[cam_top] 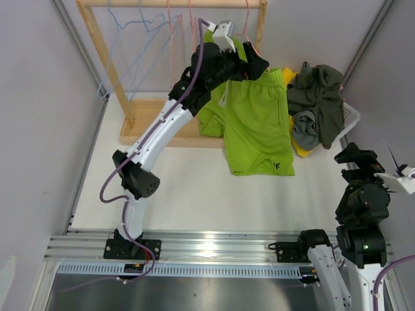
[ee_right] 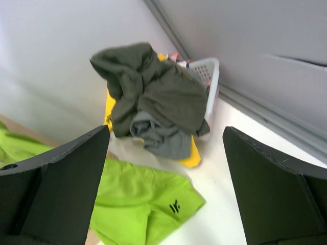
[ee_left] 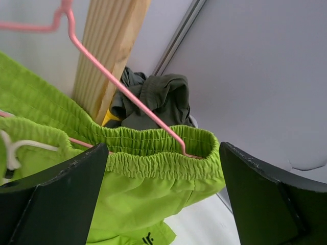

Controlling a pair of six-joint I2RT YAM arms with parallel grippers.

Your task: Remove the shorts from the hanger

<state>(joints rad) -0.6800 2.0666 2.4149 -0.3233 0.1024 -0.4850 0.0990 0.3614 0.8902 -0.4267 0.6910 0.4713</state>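
I look down on a white table (cam_top: 194,188) boxed in by pale grey walls, with a metal rail (cam_top: 214,246) along its near edge. A wooden rack (cam_top: 104,52) stands at the far end with bare wire hangers (cam_top: 139,39) on its bar. The lime green shorts (cam_top: 256,123) hang by their waistband from a pink hanger (ee_left: 122,92), legs trailing toward the table. My left gripper (ee_left: 163,148) is up at that waistband, jaws spread wide on either side. My right gripper (ee_right: 166,130) hovers at the right edge, jaws spread, empty. In the far right corner, dark grey shorts (cam_top: 321,97) lie heaped on yellow shorts (cam_top: 299,146) in a white basket (cam_top: 350,116).
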